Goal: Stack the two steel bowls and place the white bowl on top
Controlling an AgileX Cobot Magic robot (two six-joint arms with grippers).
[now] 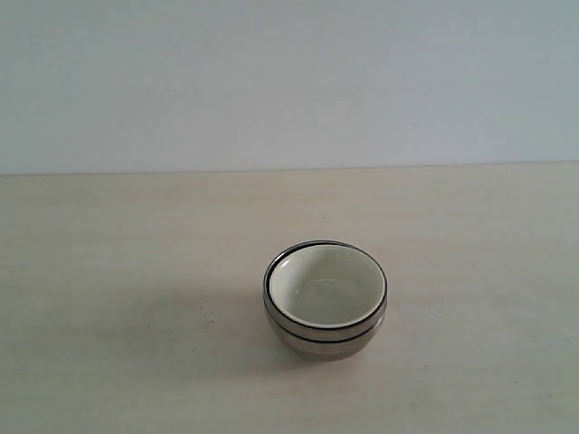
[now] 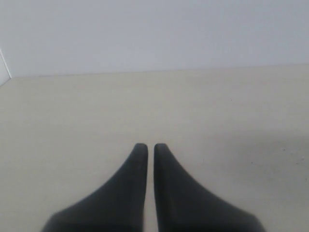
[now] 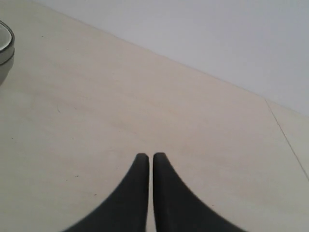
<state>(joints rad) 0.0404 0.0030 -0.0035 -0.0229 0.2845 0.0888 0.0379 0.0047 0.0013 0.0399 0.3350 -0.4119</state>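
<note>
white bowl (image 1: 324, 287) nested inside the two steel bowls (image 1: 318, 347), only rims and some outer wall showing; cropped in right wrist view. left jaws, right jaws together, empty.

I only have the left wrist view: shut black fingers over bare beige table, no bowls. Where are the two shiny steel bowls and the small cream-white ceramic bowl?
Observer: The exterior view shows the two shiny round steel bowls nested one inside the other near the middle of the beige table.
Operator: And the white one?
Observer: The small cream-white ceramic bowl sits upright inside the upper steel bowl.
Operator: Is the other arm near them?
Observer: No. The right gripper is shut and empty, apart from the bowls, which show only at the edge of its wrist view.
</note>
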